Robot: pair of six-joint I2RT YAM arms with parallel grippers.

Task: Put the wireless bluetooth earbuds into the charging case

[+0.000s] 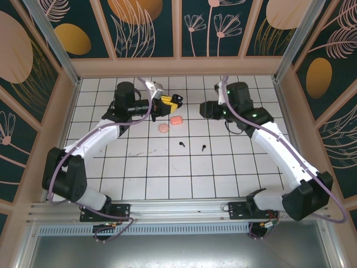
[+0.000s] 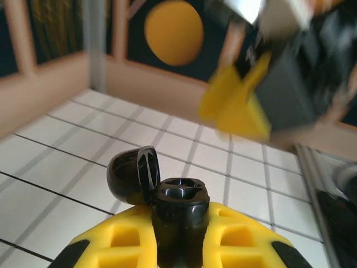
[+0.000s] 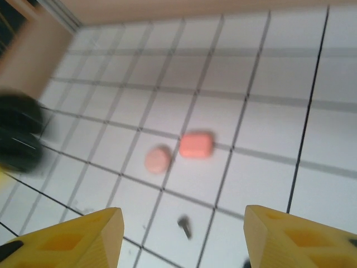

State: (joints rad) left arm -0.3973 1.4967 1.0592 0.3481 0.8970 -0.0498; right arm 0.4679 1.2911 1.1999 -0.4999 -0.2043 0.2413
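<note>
Between the left fingers (image 2: 120, 241) sits the open, empty black case (image 2: 179, 212).

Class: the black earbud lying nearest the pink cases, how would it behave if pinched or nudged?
The black earbud is tiny beside a tile, so probably very light and apt to skid when nudged. Its bulbous head and thin stem suggest it may pivot or slip from a pinch.
</note>
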